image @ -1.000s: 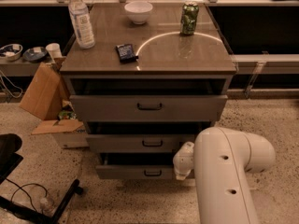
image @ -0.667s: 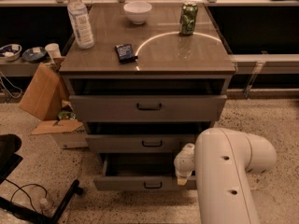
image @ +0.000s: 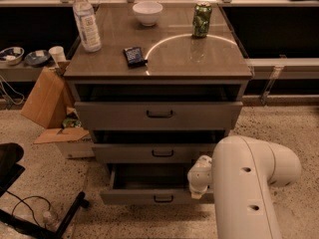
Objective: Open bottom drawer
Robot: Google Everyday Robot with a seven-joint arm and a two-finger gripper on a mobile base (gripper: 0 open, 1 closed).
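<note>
The bottom drawer is the lowest and slimmest of three grey drawers in the cabinet. It stands pulled out toward me, its plain grey interior showing, with a small dark handle at the middle of its front. My gripper is at the end of the big white arm at lower right, right against the drawer's right end. The arm hides the right part of the drawer front.
The top drawer and middle drawer are slightly ajar. On the cabinet top stand a water bottle, a white bowl, a green can and a dark packet. A cardboard box and a chair base stand at left.
The bottom drawer has slid further out toward me, showing more of its inside. The gripper and arm have come back with it.
</note>
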